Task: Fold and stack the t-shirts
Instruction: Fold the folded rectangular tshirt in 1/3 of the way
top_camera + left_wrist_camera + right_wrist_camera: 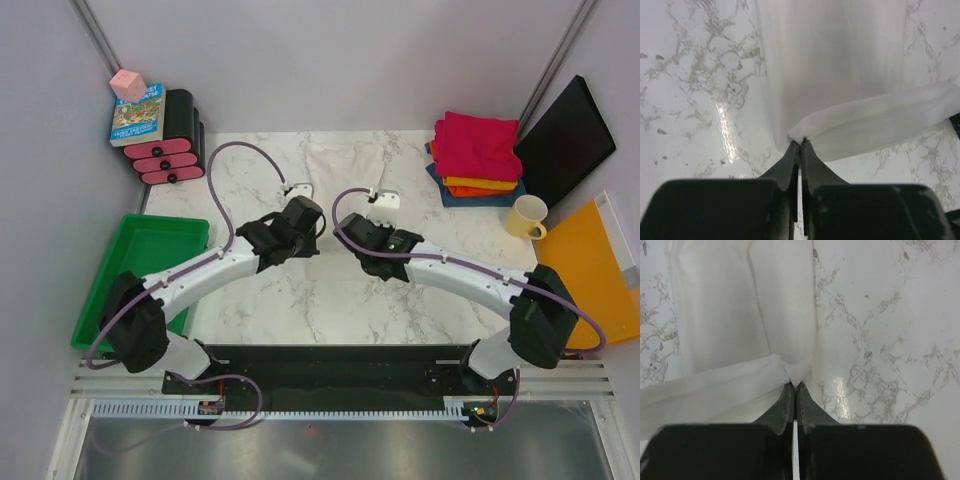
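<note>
Off-white t-shirt [345, 160] flat on table [300, 300], far centre. Left gripper [800, 143], right gripper [794, 385] each pinched on near hem corner. Fold in hand; next, likely: carry hem evenly over far half.

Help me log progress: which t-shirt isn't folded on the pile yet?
The off-white t-shirt, spread on the table, left gripper and right gripper pinching its near edge; the magenta tee, orange tee and dark blue tee are stacked folded.

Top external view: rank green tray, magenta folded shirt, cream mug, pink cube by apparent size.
1. green tray
2. magenta folded shirt
3. cream mug
4. pink cube. The cube sits higher, nearer the camera.
</note>
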